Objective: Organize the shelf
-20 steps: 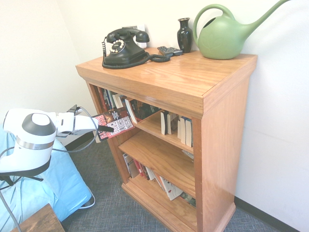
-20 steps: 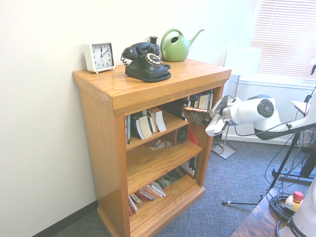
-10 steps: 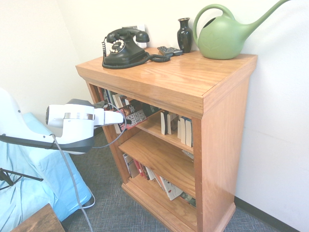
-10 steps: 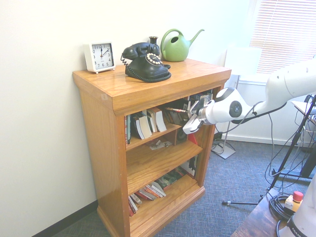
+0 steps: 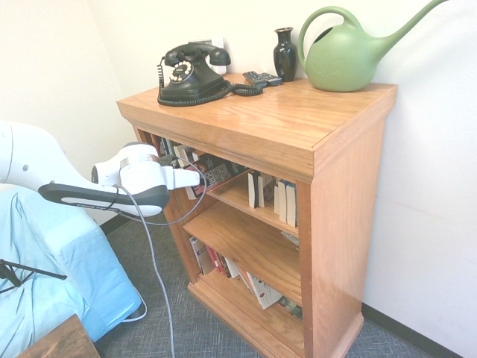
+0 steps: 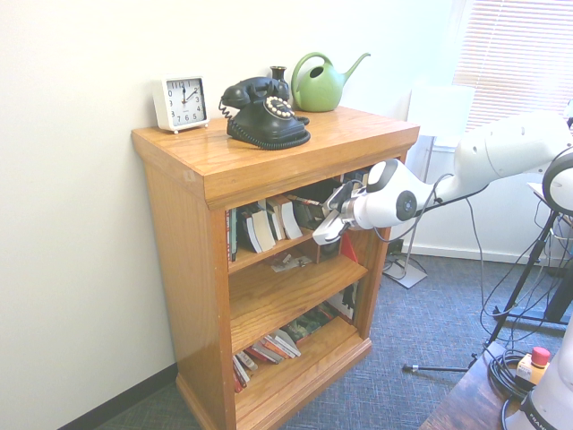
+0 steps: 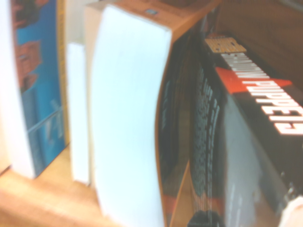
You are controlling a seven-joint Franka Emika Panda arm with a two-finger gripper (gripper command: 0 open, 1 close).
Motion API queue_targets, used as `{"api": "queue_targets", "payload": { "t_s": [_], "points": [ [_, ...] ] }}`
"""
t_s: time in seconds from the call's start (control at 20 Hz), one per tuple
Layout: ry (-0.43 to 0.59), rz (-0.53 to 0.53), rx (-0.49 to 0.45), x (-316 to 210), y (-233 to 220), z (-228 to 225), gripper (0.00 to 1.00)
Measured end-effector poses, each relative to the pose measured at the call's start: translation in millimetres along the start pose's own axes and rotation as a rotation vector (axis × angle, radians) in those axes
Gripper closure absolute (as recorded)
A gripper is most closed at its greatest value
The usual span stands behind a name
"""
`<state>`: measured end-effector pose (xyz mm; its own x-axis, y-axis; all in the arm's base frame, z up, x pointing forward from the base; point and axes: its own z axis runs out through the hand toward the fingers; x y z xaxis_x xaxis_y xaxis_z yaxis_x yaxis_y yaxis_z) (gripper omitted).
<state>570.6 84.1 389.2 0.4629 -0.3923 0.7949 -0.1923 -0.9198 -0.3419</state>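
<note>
Both exterior views show the white arm reaching into the top row of the shelf [image 5: 313, 142], the honey-coloured bookcase standing against the wall. A second ago the arm was out in front of the bookcase, holding a red and black book [image 5: 212, 176] in the open air. Now the gripper [image 5: 195, 177] has gone forward and a bit down, and the book is tucked under the thick top board, in among the other books [image 6: 269, 226] on the top row. The fingers are squeezed together on the book.

Up close in the wrist view, the book's dark cover with big white letters [image 7: 265, 101] sits right beside a book with white pages [image 7: 125, 132] and a blue one [image 7: 40, 80] further along. They look very near each other, maybe touching.

This means the book is nearly home. I think what is left is to slide it in until it stands with its neighbours, then let go and pull back. It could bump the leaning books and tip them.

On top sit a black telephone [image 5: 190, 73], a green watering can [image 5: 350, 56], a dark vase [image 5: 285, 54] and a white clock [image 6: 180, 102].
</note>
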Motion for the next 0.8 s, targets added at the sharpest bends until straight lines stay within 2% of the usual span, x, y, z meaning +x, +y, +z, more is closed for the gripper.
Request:
{"api": "queue_targets", "payload": {
  "t_s": [0.3, 0.7, 0.75, 0.8],
  "points": [
    [0.002, 0.032, 0.03, -6, 18, 48, 1.0],
    [0.023, 0.061, 0.08, -4, 27, 61, 1.0],
    [0.024, 0.064, 0.081, -5, 26, 62, 0.0],
    [0.024, 0.064, 0.082, -5, 26, 62, 0.0]
  ]
}}
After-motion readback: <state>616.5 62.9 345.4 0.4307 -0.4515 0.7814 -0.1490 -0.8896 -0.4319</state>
